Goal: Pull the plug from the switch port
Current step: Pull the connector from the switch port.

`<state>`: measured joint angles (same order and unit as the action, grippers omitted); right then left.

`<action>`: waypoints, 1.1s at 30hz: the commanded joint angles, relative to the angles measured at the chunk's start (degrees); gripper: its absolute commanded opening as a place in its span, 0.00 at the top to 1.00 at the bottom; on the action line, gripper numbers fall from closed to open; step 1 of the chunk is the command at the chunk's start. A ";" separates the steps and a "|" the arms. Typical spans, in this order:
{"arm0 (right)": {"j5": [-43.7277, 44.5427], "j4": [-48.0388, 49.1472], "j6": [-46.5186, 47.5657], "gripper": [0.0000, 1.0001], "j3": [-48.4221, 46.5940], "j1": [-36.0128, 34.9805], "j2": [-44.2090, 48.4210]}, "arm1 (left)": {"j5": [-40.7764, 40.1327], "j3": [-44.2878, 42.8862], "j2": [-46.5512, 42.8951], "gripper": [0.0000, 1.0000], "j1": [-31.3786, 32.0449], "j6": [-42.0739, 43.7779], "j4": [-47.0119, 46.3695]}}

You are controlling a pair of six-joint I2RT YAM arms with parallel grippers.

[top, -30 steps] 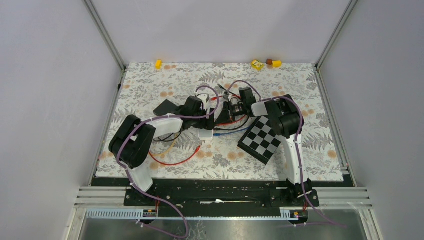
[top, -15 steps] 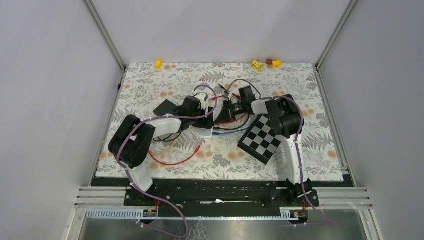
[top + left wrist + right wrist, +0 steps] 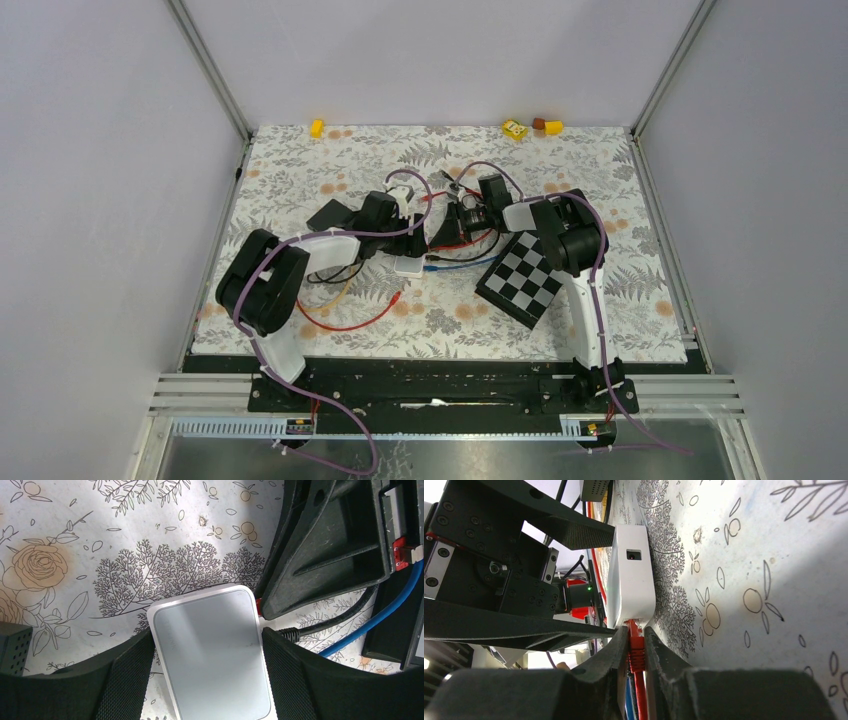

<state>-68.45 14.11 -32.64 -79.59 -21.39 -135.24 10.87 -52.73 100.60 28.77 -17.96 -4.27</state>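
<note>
Top external: white switch (image 3: 408, 266) is lying mid-way on the floral mat (image 3: 620, 290).
Left wrist: left gripper (image 3: 205, 640) is closing on the switch's two sides.
Right wrist: right gripper (image 3: 636, 632) is pinching the red plug (image 3: 636, 652), which is sitting in the switch port.

Overhead; wrist close-ups on switch (image 3: 212, 650)
</note>
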 commanded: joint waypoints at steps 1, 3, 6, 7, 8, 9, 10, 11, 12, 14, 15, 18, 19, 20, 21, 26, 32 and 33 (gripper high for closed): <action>2.13 2.58 -0.82 1.00 0.08 -0.05 1.60 | 3.09 0.17 0.05 0.25 -0.30 0.49 -1.40; 3.21 4.56 -2.06 1.00 1.69 -0.06 2.87 | 3.10 0.15 0.12 0.26 -0.30 0.47 -1.36; 2.80 5.29 -2.34 1.00 1.65 0.01 3.24 | 2.86 0.14 -0.04 0.27 -0.30 0.70 -1.42; 2.40 3.77 -1.51 1.00 0.94 0.09 3.02 | 2.77 0.17 -0.13 0.27 -0.30 0.80 -1.47; 2.30 2.02 -0.19 1.00 0.05 0.15 2.67 | 2.77 0.17 -0.16 0.27 -0.30 0.88 -1.44; 2.08 0.56 1.07 1.00 -0.82 0.20 2.25 | 2.74 0.15 -0.16 0.27 -0.30 0.98 -1.47; 1.86 -1.47 2.22 1.00 -1.88 0.25 1.62 | 2.75 0.17 -0.14 0.27 -0.30 1.05 -1.47; 1.37 -4.80 4.47 1.00 -3.51 0.25 0.70 | 2.71 0.17 -0.14 0.27 -0.30 1.08 -1.44; 0.75 -9.04 6.71 1.00 -5.76 0.23 -0.49 | 2.68 0.28 -0.14 0.27 -0.30 1.16 -1.46; 0.90 -13.62 9.78 1.00 -8.77 0.21 -1.72 | 2.19 0.25 0.01 0.27 -0.30 1.25 -1.44; 1.46 -15.20 10.10 1.00 -8.79 0.21 -1.59 | 1.95 0.26 0.22 0.27 -0.30 1.28 -1.30; 2.20 -14.78 10.28 1.00 -7.52 -0.32 -0.43 | 1.64 0.10 0.52 0.28 -0.30 1.26 -0.85; 2.38 -14.65 9.78 1.00 -6.88 -0.54 0.15 | 1.53 0.08 0.56 0.28 -0.30 1.26 -0.83; 2.62 -12.00 8.97 1.00 -5.97 -0.84 0.74 | 1.52 0.08 0.50 0.28 -0.30 1.26 -0.83; 2.88 -10.10 7.75 1.00 -4.85 -1.19 1.37 | 1.54 0.08 0.47 0.28 -0.30 1.32 -0.82; 2.95 0.01 1.51 1.00 -0.45 -2.03 3.06 | 1.61 0.08 0.14 0.29 -0.30 1.26 -0.87; 2.71 -15.60 12.97 1.00 -7.60 -0.85 -0.24 | 1.64 0.26 0.03 0.29 -0.30 1.56 -0.91; 3.07 -17.81 14.30 1.00 -8.60 -0.66 -0.58 | 1.54 0.26 0.04 0.29 -0.30 1.69 -0.91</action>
<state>-67.29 6.04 -27.83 -82.70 -22.35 -135.33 11.60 -52.73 100.68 28.36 -17.47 -4.40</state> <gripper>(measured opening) 0.211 0.734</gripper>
